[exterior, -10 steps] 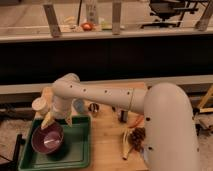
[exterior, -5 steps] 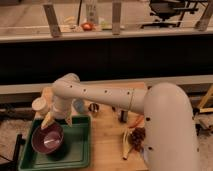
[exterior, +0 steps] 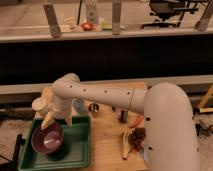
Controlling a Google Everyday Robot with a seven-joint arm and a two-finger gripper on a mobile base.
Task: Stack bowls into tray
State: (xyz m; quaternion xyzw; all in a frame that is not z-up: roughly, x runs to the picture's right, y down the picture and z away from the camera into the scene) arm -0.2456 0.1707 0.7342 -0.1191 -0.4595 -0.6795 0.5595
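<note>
- The bowl [exterior: 47, 140], purple-maroon with a paler inside, sits inside the dark-green tray [exterior: 80, 150], in its left half.
- The tray lies at the front-left corner of the wooden table [exterior: 107, 142]; its lower edge is cut off by the frame.
- The gripper [exterior: 56, 121] hangs at the tray's far rim, just above the bowl's far edge. One pale finger [exterior: 47, 121] points down toward the bowl rim; contact cannot be confirmed.
- The claw is spread.
- The white arm [exterior: 105, 97] crosses the table and hides much of its surface.
- A pale cup [exterior: 40, 106] stands beyond the tray.
- Small items at the right [exterior: 134, 137], including something brown and something orange, are hard to identify.
</note>
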